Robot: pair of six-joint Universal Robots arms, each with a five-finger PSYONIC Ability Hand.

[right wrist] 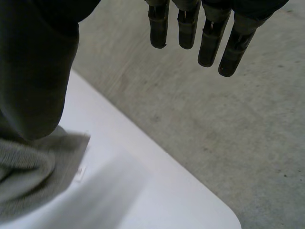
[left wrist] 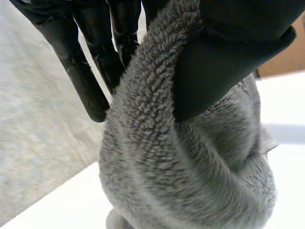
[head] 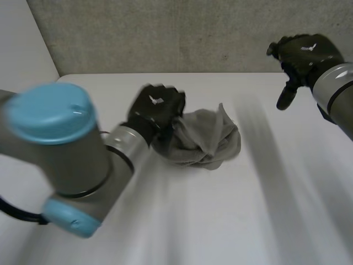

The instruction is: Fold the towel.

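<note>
A grey towel (head: 207, 141) lies bunched in a heap near the middle of the white table (head: 231, 221). My left hand (head: 156, 110) is at the heap's left side, shut on a fold of the towel. In the left wrist view the towel (left wrist: 190, 167) is pinched between the thumb (left wrist: 224, 62) and the fingers (left wrist: 90, 76), and the rest of it hangs down from the pinch in a bundle. My right hand (head: 300, 55) hovers open above the table's far right, apart from the cloth. Its straight fingers (right wrist: 209, 33) hold nothing, and a towel corner (right wrist: 33, 167) lies below its thumb.
A grey speckled wall (head: 182, 33) rises behind the table's far edge. The table's rounded far corner (right wrist: 228, 214) lies below my right hand. Bare white tabletop spreads in front of the towel and to its right.
</note>
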